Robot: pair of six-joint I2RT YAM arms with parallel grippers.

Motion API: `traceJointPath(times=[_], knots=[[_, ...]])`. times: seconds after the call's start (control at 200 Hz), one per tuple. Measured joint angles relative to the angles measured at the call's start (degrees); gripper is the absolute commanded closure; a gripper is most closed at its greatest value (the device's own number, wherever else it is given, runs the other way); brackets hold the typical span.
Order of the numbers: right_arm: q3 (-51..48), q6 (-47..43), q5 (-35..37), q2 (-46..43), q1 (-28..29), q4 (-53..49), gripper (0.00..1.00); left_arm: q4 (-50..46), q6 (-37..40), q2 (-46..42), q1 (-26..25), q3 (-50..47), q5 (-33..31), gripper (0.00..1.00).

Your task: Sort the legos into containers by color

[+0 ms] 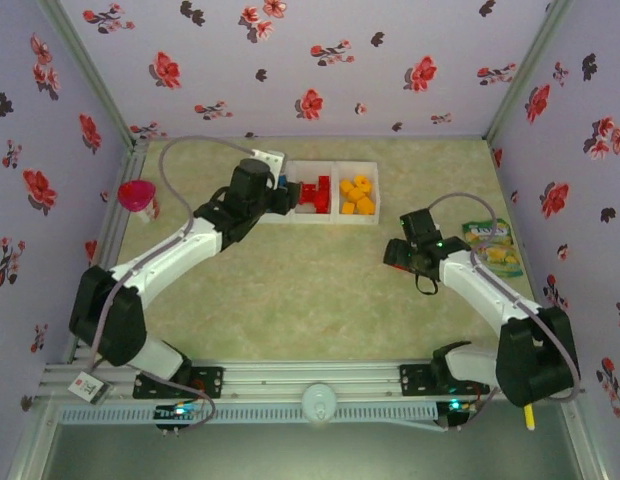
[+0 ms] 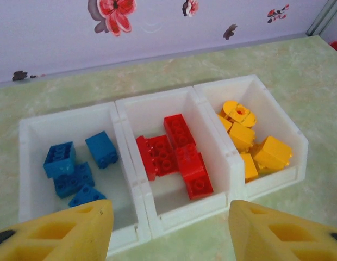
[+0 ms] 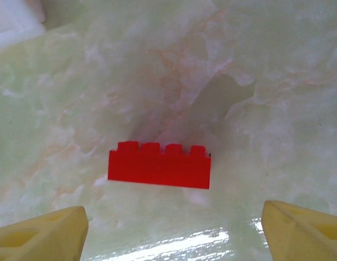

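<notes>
Three white containers stand side by side at the back of the table. The left one holds blue legos, the middle one red legos, the right one yellow legos. My left gripper hovers just in front of and above the red container, open, with nothing between its yellow fingers. A single red lego with four studs in a row lies on the marbled table. My right gripper hangs over it, open wide, the brick lying just ahead of the fingertips. In the top view the left gripper covers the blue container.
A pink cup stands at the table's left edge. A green and yellow snack bag lies at the right edge beside the right arm. Flowered walls close in three sides of the table.
</notes>
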Motion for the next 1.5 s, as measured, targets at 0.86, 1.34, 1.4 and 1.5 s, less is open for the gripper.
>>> traceJointPath(times=[0.86, 1.34, 1.4, 1.5], knots=[[-0.63, -0.48, -20.63, 8.44, 2.03, 9.84, 0.19, -0.85, -2.36, -4.44, 0.0, -5.44, -0.44, 0.37], [2.58, -1.27, -13.79, 5.33, 5.99, 3.93, 0.24, -1.33, -2.51, -5.29, 0.0, -5.44, -0.42, 0.36], [3.52, -2.14, -12.17, 5.44, 5.99, 3.08, 0.25, -1.33, -2.51, -5.64, 0.0, -5.44, -0.42, 0.36], [4.96, -3.87, -10.64, 6.8, 5.99, 2.64, 0.25, -1.4, -2.51, -5.97, 0.0, -5.44, -0.42, 0.36]])
